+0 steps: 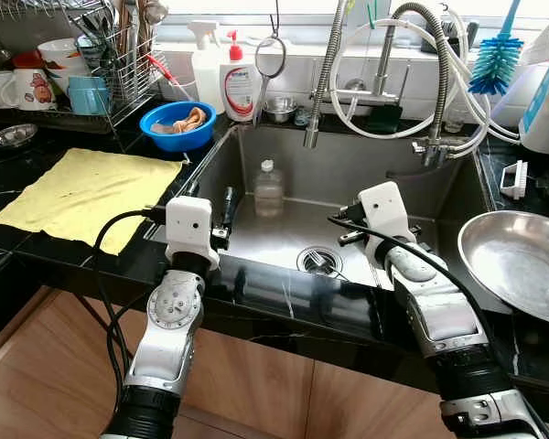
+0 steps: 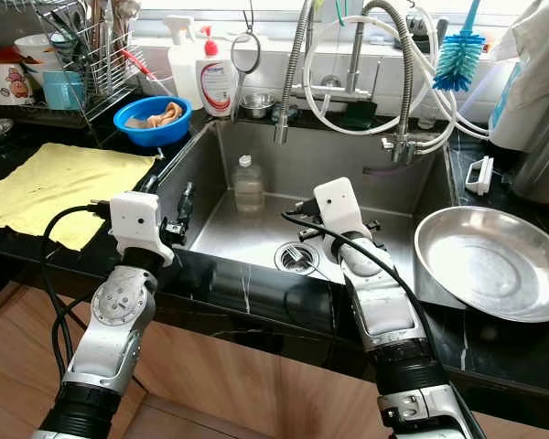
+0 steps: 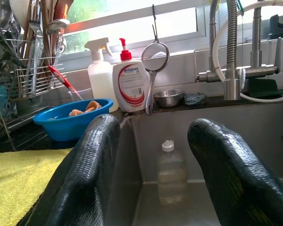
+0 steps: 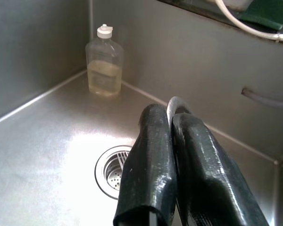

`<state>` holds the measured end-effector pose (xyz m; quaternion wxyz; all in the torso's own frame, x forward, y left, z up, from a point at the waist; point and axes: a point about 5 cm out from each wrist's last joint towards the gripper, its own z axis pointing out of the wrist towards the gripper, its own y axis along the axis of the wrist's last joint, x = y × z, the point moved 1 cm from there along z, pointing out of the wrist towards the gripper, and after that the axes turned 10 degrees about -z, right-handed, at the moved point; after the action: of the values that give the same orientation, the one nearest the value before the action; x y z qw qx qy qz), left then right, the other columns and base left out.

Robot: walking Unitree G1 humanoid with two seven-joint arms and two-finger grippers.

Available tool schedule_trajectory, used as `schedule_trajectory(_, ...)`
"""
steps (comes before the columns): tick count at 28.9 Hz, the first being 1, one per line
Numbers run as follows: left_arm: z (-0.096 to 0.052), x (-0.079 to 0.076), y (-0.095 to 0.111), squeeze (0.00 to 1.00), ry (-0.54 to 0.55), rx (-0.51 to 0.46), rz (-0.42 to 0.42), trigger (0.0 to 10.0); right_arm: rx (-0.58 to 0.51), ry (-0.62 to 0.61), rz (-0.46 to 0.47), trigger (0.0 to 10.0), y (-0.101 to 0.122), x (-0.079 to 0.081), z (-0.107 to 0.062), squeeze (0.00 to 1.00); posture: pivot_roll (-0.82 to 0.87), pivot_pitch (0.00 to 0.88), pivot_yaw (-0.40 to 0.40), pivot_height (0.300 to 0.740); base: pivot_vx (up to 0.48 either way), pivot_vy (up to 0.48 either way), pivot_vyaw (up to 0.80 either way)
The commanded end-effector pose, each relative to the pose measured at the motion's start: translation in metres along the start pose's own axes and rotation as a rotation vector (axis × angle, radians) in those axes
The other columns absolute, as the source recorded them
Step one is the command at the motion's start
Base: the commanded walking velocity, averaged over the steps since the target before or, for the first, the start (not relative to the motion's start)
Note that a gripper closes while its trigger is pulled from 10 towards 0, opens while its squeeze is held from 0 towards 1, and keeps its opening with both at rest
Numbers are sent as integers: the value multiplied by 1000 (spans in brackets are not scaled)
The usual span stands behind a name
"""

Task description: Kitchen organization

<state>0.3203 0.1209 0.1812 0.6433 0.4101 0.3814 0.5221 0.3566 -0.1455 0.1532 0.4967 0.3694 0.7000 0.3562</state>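
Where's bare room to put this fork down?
The sink floor between the clear bottle and the drain is bare; so are the yellow cloth on the left and the steel pan on the right. Crowded: the back ledge by the soap bottle, and the dish rack.

There is one clear bottle (image 1: 268, 187) in the sink. One yellow cloth (image 1: 82, 194) lies on the counter. One blue bowl (image 1: 177, 125) sits at 11 o'clock. Two soap bottles (image 1: 221, 80) stand behind it. One big metal pan (image 1: 520, 262) is at 3 o'clock.
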Motion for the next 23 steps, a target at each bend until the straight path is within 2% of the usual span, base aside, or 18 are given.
schedule_trajectory(1,-1,2,-2,0,4,16,-1,10000,4,14,-1,10000,2,4,1,624,-134,0,59,740,0,0,0)
schedule_trajectory(6,-2,3,-3,0,5,22,-1,10000,13,12,3,10000,2,4,0,600,-131,0,59,740,0,0,0)
schedule_trajectory(9,-2,3,-4,0,6,26,-1,10000,16,9,3,10000,2,3,1,553,-132,0,59,740,0,0,0)
schedule_trajectory(10,-2,3,-4,0,7,27,-1,10000,14,4,2,10000,2,2,1,208,-132,0,59,740,0,0,0)
schedule_trajectory(12,-2,3,-4,0,7,27,-1,10000,12,0,1,10000,2,2,1,208,-132,0,59,740,0,0,0)
schedule_trajectory(13,-2,3,-4,0,7,27,-2,10000,-12,-19,3,10000,6,0,0,0,-134,0,59,740,0,0,0)
schedule_trajectory(19,-1,3,-4,0,11,27,0,10000,-206,-123,-21,10000,38,-13,-8,0,-141,0,63,740,0,0,0)
schedule_trajectory(20,-1,3,-5,0,13,27,2,10000,-258,-209,-10,10000,49,-25,-14,0,-140,0,63,740,0,0,0)
schedule_trajectory(22,-1,4,-5,0,14,26,3,10000,-281,-262,1,10000,54,-33,-17,0,-140,0,63,740,0,0,0)
schedule_trajectory(23,-1,4,-4,0,17,25,4,10000,-294,-354,15,10000,58,-48,-24,0,-145,0,65,740,0,0,0)
